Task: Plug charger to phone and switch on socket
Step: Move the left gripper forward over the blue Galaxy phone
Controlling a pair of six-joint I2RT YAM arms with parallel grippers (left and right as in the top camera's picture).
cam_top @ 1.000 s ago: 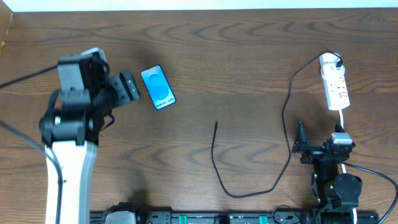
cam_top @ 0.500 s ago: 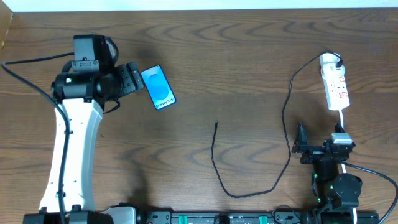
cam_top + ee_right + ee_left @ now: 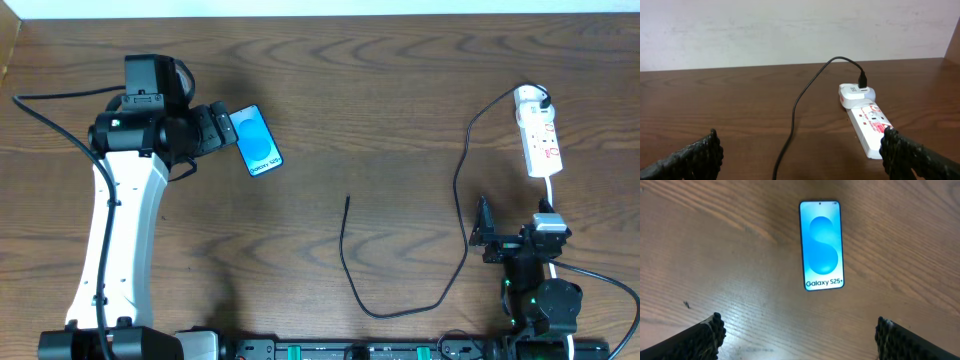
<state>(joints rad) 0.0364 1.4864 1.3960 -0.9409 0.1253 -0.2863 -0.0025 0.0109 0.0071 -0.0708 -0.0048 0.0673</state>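
The step in hand looks like securing the phone (image 3: 821, 245), which lies screen-up at the table's left: the left gripper (image 3: 218, 137) hovers just beside it, spread wide and empty. The right gripper (image 3: 801, 145), also spread and empty, faces the socket (image 3: 867, 122). The charger (image 3: 345, 255) runs from the socket, its free tip mid-table; next that tip needs pinching and carrying to the phone's port

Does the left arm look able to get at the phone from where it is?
Probably yes. The left gripper hangs open right beside the phone, which lies flat, screen up, on the table. The left wrist view shows only bare wood between fingers and phone; the charger lies well away.
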